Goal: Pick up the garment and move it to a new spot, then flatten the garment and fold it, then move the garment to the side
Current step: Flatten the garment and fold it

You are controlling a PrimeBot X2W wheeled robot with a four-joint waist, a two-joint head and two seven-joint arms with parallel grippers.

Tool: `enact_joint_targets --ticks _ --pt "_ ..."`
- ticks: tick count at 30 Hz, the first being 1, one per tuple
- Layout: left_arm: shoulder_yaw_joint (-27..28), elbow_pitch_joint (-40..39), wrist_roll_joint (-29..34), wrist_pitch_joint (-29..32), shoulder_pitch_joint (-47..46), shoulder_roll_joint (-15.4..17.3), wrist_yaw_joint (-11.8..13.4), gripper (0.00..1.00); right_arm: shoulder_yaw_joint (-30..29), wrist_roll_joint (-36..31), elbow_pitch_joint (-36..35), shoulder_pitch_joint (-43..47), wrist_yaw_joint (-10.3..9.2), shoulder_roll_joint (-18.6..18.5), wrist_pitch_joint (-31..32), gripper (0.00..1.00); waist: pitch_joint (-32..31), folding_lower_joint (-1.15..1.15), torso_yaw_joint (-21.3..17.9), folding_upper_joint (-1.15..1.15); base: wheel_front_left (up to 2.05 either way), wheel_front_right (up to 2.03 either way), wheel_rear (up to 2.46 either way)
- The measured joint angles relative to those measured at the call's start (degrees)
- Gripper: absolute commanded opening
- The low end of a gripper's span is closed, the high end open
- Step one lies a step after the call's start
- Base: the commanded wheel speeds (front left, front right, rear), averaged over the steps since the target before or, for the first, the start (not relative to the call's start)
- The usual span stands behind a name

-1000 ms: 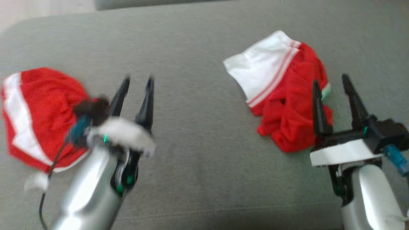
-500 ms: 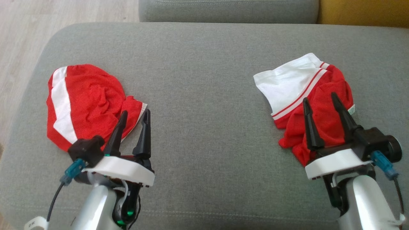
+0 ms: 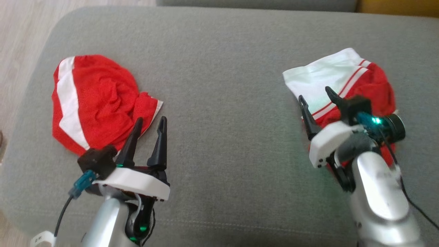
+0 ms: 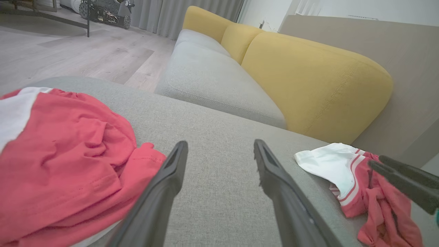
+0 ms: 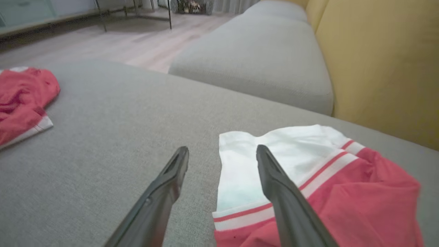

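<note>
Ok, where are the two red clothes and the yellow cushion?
Left garment (image 3: 99, 103): head view, its crumpled red middle.
Right garment (image 3: 319, 80): head view, its white panel.
Yellow cushion (image 4: 308, 79): left wrist view, its front face.

Grey cushion (image 3: 223, 85) of matt, coarse-woven cloth. At nine o'clock, a red garment (image 3: 96, 99) in crumpled, fine-mesh cloth; at three o'clock, a red-and-white garment (image 3: 343, 73), its white panel smoother. Left gripper (image 3: 151, 120) and right gripper (image 3: 314, 93): matt black plastic-looking fingers. Right forearm (image 3: 380, 195) glossy silver. Floor (image 3: 17, 34) pale matt wood.
</note>
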Motion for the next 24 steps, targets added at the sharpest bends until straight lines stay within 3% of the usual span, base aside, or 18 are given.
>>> enact_joint_targets --ticks 6,14,15,16,17,24 --pt "-0.2 0.4 -0.7 0.0 -0.6 -0.1 -0.2 1.00 -1.4 -6.3 10.9 -6.1 0.00 -0.1 7.5 1.00 1.9 0.00 2.0 0.00 0.00 0.00 0.00" --pt "-0.8 0.4 -1.9 0.0 -1.6 -0.2 -0.1 1.00 -7.9 -12.0 18.0 -9.7 0.00 -0.2 9.7 1.00 3.7 0.00 4.3 0.00 0.00 0.00 0.00" --pt "-0.8 0.4 -1.9 0.0 -1.6 -0.2 -0.1 1.00 -7.9 -12.0 18.0 -9.7 0.00 -0.2 9.7 0.80 3.7 0.00 4.3 0.00 0.00 0.00 0.00" --pt "-0.9 0.4 -2.1 0.0 -1.8 -0.2 -0.1 1.00 -8.1 -11.6 18.9 -9.9 0.00 -0.2 9.8 0.32 3.9 0.00 4.4 0.00 0.00 0.00 0.00" --pt "-0.9 0.4 -2.4 0.0 -2.1 -0.2 -0.1 1.00 -8.1 -11.3 19.6 -10.2 0.00 -0.2 10.1 0.00 4.1 0.00 4.6 0.00 0.00 0.00 0.00" --pt "-1.0 0.5 -2.4 0.0 -2.4 -0.3 0.2 1.00 -8.0 -8.5 20.7 -11.5 0.00 -0.4 6.3 0.00 4.3 0.00 4.7 0.00 0.00 0.00 0.00"
